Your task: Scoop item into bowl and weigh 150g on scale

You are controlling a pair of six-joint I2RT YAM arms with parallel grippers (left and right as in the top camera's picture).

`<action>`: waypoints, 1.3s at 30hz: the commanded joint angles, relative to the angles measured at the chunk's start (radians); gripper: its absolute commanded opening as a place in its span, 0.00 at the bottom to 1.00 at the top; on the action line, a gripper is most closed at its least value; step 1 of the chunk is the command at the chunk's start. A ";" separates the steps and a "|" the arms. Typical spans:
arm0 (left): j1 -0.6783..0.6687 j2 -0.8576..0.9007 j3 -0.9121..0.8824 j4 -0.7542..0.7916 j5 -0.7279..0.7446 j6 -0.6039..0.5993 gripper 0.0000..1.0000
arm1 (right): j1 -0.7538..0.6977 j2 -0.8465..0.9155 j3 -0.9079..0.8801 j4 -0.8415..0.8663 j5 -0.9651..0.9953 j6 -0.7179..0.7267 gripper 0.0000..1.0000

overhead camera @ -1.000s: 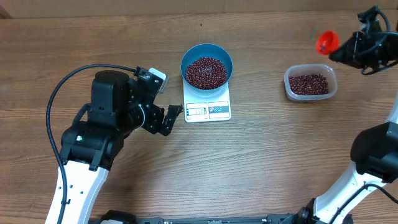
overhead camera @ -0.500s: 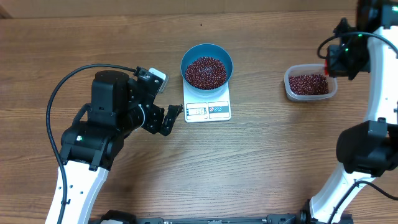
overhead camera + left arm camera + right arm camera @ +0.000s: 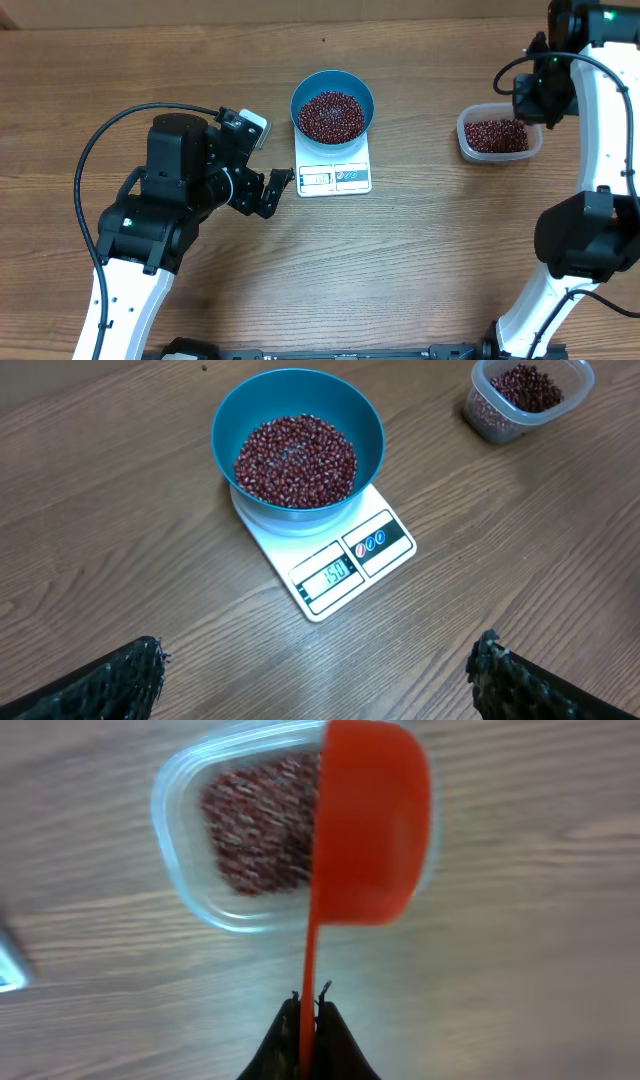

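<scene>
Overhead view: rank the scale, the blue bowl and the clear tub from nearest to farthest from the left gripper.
From the left gripper:
1. scale, just to its right, display end closest.
2. blue bowl, sitting on the scale's far end, beyond the display.
3. clear tub, far off to the right, under the other arm.

Overhead looks straight down; left wrist slants toward scale point(image 3: 350, 560); right wrist close above tub point(image 3: 175, 840).

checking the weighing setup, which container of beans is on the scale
The round blue bowl, sitting on the white scale; the clear tub rests on the table.
</scene>
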 commanded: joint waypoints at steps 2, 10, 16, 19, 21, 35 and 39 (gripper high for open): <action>-0.006 -0.007 0.018 0.000 -0.003 -0.018 0.99 | -0.072 -0.039 -0.017 0.023 -0.200 0.000 0.04; -0.006 -0.007 0.018 0.000 -0.003 -0.018 1.00 | -0.111 -0.039 -0.053 0.019 -0.220 -0.002 0.04; -0.006 -0.007 0.018 0.000 -0.004 -0.018 1.00 | -0.111 -0.039 -0.053 0.021 -0.220 -0.002 0.04; -0.006 -0.007 0.018 0.000 -0.003 -0.018 1.00 | -0.111 -0.039 -0.053 0.022 -0.220 -0.001 0.04; -0.006 -0.007 0.018 0.000 -0.004 -0.018 0.99 | -0.111 -0.039 -0.053 0.022 -0.220 -0.001 0.04; -0.006 -0.007 0.018 0.000 -0.004 -0.018 0.99 | -0.111 -0.039 -0.053 0.018 -0.220 -0.001 0.04; -0.006 -0.007 0.018 0.000 -0.003 -0.018 1.00 | -0.111 -0.039 -0.053 0.018 -0.220 -0.001 0.04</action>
